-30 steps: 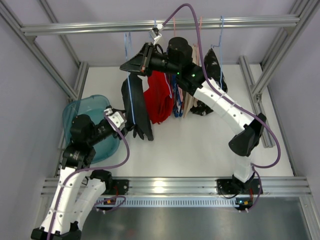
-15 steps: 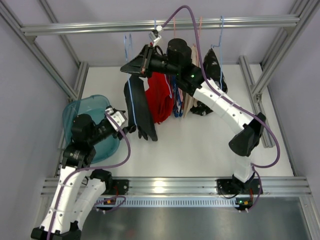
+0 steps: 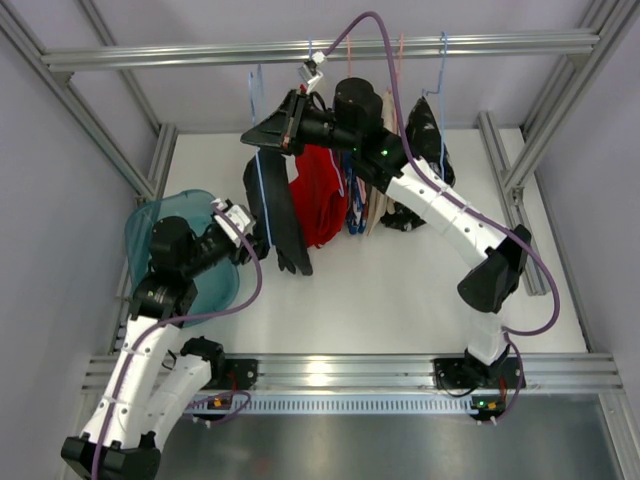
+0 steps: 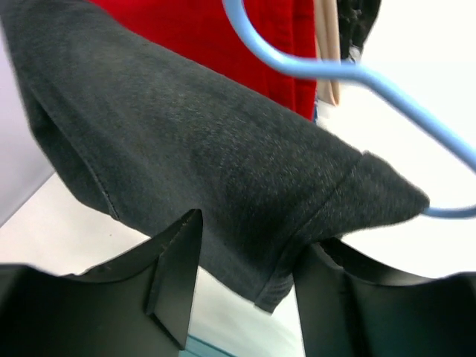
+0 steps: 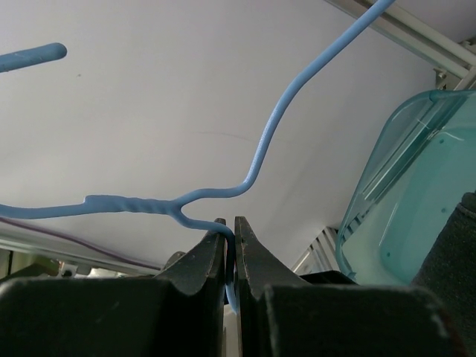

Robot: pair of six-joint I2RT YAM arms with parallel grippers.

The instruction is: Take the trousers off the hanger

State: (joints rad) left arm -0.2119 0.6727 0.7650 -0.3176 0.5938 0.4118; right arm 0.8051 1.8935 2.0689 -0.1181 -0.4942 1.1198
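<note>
The black trousers hang draped over a blue wire hanger. My right gripper is shut on the hanger's wire just below its twisted neck and holds it up under the top rail. My left gripper is open, with its fingers on either side of the black trousers' lower hem. The hanger's blue corner sticks out beside the cloth. The red trousers hang just right of the black pair and show behind it in the left wrist view.
A teal plastic bin sits at the left under my left arm and also shows in the right wrist view. More hangers with beige and dark garments hang from the rail. Aluminium frame posts surround the white table.
My left gripper has moved a little, closing in around the black trousers' lower end, which swung slightly. My right gripper has kept hold of the hanger.
</note>
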